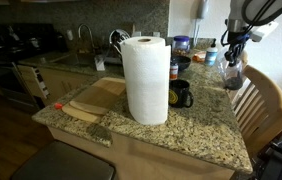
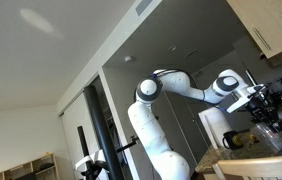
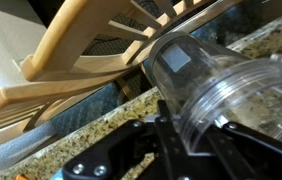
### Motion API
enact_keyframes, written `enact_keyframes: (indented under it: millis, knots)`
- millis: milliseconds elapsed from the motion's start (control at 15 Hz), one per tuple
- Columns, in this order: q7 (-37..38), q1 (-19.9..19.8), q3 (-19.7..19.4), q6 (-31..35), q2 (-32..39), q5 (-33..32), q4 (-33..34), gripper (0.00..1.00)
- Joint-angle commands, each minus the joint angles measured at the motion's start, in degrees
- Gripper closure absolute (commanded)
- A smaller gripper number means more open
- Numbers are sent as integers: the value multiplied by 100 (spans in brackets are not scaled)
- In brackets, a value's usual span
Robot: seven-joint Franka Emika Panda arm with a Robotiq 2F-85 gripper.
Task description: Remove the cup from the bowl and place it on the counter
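Claw (image 1: 231, 58) clamped on the cup (image 1: 233, 76) near its rim. Cup hangs base-down, long axis roughly upright, directly beneath the claw, over the bench (image 1: 196, 128) edge beside the wooden chair (image 1: 263, 100). Contact with bench: cannot tell. Judgement: set-down goes sideways in over the bench and down; little margin at edge.

In an exterior view the cam sits just above the counter (image 1: 201, 130) corner, looking across it toward the kitchen wall, with the paper towel roll (image 1: 146, 80) right up close. In an exterior view it's way down low, tilted up at the arm (image 2: 176, 88) against ceiling and cabinet (image 2: 276, 25), and both exterior views mainly share that arm. Wrist cam's jammed right against the cup (image 3: 216, 85), looking past the counter edge at the wooden chair (image 3: 81, 50), and in an exterior view that chair (image 1: 263, 100) shows too.
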Motion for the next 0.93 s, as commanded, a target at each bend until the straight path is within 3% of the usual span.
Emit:
enact_keyframes:
  millis: [0, 200, 667, 867]
  knots:
    - [420, 273, 286, -200, 208, 133, 576, 96]
    - [930, 172, 103, 336, 112, 463, 545, 96]
    - [1435, -356, -599, 808, 360, 1251, 538, 96]
    - [2180, -181, -355, 871, 728, 1312, 763, 96]
